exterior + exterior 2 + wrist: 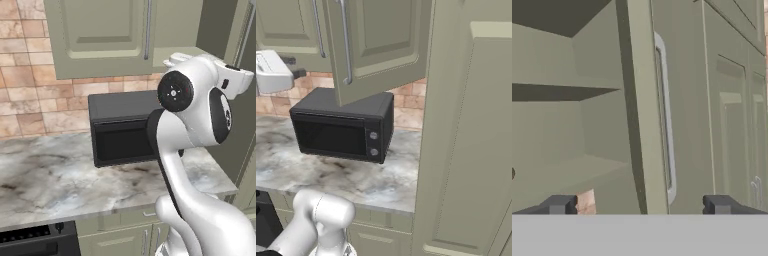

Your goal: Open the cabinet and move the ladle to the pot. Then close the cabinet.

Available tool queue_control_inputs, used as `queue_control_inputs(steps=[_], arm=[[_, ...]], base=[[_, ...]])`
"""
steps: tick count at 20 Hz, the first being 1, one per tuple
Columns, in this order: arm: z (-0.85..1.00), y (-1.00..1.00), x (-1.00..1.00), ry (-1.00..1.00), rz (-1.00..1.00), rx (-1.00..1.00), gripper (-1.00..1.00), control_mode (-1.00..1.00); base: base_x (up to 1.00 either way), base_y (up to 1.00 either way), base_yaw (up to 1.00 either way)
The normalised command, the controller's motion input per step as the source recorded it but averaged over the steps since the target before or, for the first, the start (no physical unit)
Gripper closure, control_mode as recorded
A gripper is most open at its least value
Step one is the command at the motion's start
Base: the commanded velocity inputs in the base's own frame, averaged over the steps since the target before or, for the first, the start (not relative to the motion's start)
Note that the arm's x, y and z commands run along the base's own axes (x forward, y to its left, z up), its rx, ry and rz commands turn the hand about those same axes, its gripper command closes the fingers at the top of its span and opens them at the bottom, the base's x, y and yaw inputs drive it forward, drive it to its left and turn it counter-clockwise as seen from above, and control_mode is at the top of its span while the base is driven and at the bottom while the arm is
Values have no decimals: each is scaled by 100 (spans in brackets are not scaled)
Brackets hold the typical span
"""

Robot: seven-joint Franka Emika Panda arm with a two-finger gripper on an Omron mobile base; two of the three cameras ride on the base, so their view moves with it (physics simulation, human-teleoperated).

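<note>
- Gripper [638,205] fingers spread wide, holding nothing, facing the swung-out cabinet door [643,107] edge.
- Cabinet [373,47] hangs above a black microwave [341,130]; no readable writing.

A black microwave [341,130] sits on the marbled bench [60,185] against a brick backsplash [30,95]; tall pantry panel [466,140] at 3 o'clock

A home kitchen: sage-green wall cabinet [376,45] with silver bar handles straight ahead of the open gripper [639,205], a black microwave [343,127] on the marble-look counter [55,180] below it, against a brick-tile backsplash [30,90], with base cabinets [120,240] beneath.
</note>
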Motion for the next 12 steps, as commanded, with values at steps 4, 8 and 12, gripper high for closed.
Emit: queue_control_inputs(steps=[4, 8, 12], arm=[[-5, 2, 18, -2, 0, 0, -100, -100], [-4, 0, 18, 0, 0, 0, -100, -100], [-7, 0, 23, 0, 0, 0, -100, -100]], base=[[0, 0, 0], [0, 0, 0], [0, 0, 0]])
